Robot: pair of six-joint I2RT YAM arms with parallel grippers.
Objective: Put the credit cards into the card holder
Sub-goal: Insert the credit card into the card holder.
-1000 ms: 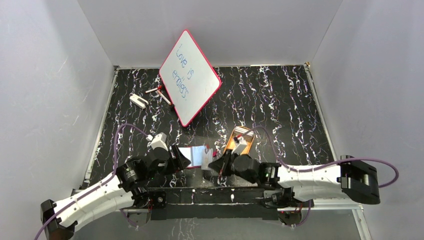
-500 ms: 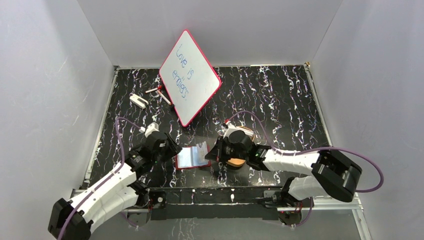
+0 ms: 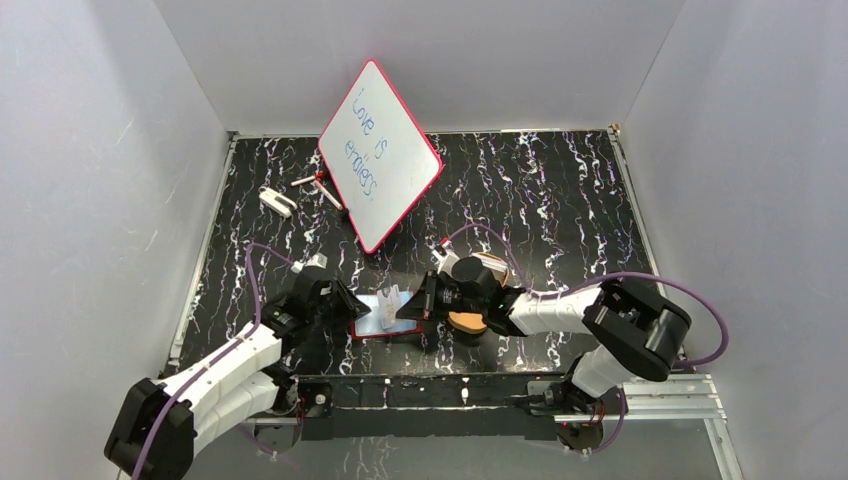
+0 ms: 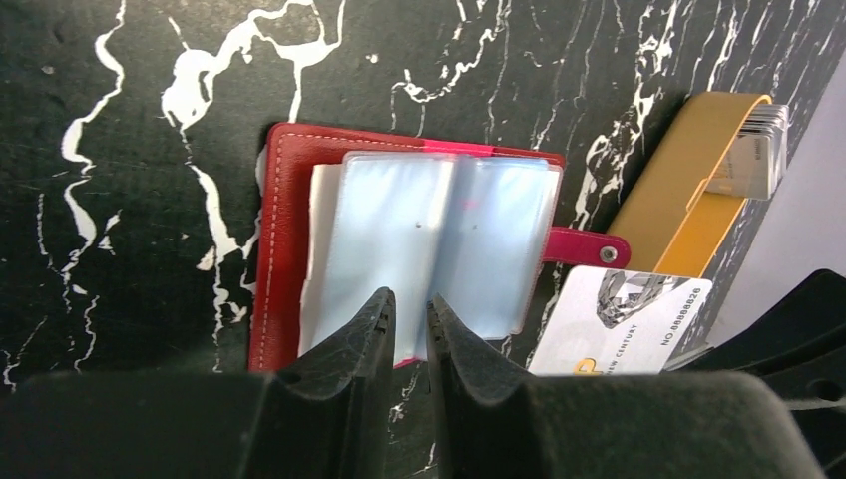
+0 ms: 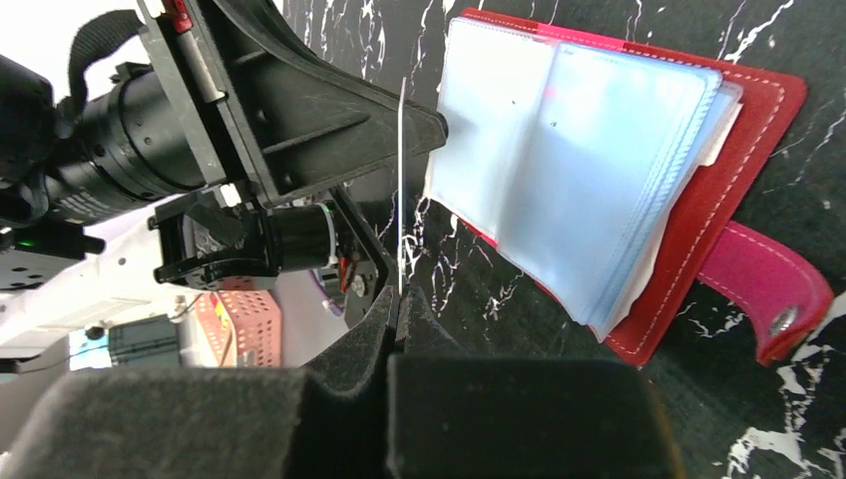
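- Left gripper (image 4: 409, 311) sits at the near edge of the wallet (image 4: 282, 239), fingers almost together over the clear sleeves; we cannot tell if a sleeve is pinched.
- Wallet lies open on the marbled table (image 3: 560, 200), snap tab pointing right.
- Right gripper (image 5: 399, 304) is clenched on one card (image 4: 621, 319), just beside the tab.
- Tan tray (image 4: 678, 210) sits beyond, spare cards (image 4: 758, 150) at its end.
- Whiteboard (image 3: 380, 155) stands well apart, at the back.
- Right wrist shows the card edge-on with the left gripper close behind it; left wrist shows its printed face.

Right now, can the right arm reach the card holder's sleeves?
Probably yes: the right gripper holds the credit card just beside the open card holder, nothing between; the left gripper sits at the sleeves' edge.
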